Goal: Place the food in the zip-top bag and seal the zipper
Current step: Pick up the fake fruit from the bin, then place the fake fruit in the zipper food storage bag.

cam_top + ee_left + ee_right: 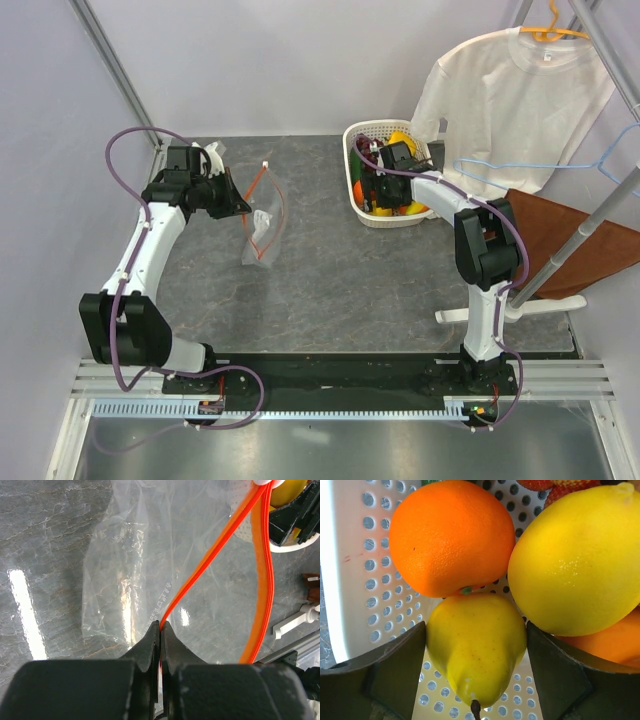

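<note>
The clear zip-top bag (pixel 262 225) hangs over the table's left half, mouth open, held up by its orange-red zipper (pixel 215 550). My left gripper (pixel 160 625) is shut on one side of that strip; from above it (pixel 243 205) sits at the bag's left edge. The food lies in a white perforated basket (pixel 350 580): an orange (pixel 450 535), a big yellow lemon (pixel 580 555), and a yellow pear (pixel 475 645). My right gripper (pixel 476 630) is down in the basket, its two fingers touching the pear's sides, and the pear rests on the basket floor.
The basket (pixel 355 150) stands at the table's back right. Behind it a white T-shirt (pixel 520 100) hangs on a hanger. A blue hanger (pixel 530 170), a brown cloth (pixel 570 240) and a slanted rack pole (pixel 590 225) crowd the right side.
</note>
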Controlling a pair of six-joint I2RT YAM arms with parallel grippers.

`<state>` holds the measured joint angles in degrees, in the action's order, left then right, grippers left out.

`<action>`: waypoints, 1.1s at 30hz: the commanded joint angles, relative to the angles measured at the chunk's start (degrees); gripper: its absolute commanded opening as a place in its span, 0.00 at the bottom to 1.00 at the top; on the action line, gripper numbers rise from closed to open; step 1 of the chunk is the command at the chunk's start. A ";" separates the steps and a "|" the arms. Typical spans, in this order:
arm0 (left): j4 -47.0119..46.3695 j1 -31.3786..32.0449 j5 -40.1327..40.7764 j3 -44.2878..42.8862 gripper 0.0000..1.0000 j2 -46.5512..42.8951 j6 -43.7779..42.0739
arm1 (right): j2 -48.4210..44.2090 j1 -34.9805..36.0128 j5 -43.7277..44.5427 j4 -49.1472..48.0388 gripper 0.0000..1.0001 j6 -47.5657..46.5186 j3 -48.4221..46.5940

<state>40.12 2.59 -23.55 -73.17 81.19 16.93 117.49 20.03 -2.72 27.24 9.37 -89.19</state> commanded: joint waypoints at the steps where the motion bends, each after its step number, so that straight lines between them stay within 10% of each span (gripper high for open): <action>1: -1.89 -0.22 -1.76 -0.22 0.02 0.03 1.35 | -1.82 0.27 -2.81 4.48 0.70 0.30 -2.57; 23: -0.66 0.92 -3.25 -2.86 0.02 5.03 1.09 | -18.70 1.06 -32.49 -6.30 0.62 5.39 -10.21; 33: 0.57 2.42 -4.04 -6.99 0.02 7.84 2.41 | -11.95 15.02 -34.46 -14.24 0.62 9.88 -19.62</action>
<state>40.60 4.78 -25.71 -76.47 88.27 17.34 102.24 29.56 -34.41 18.55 17.17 -103.83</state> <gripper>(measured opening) 0.027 0.818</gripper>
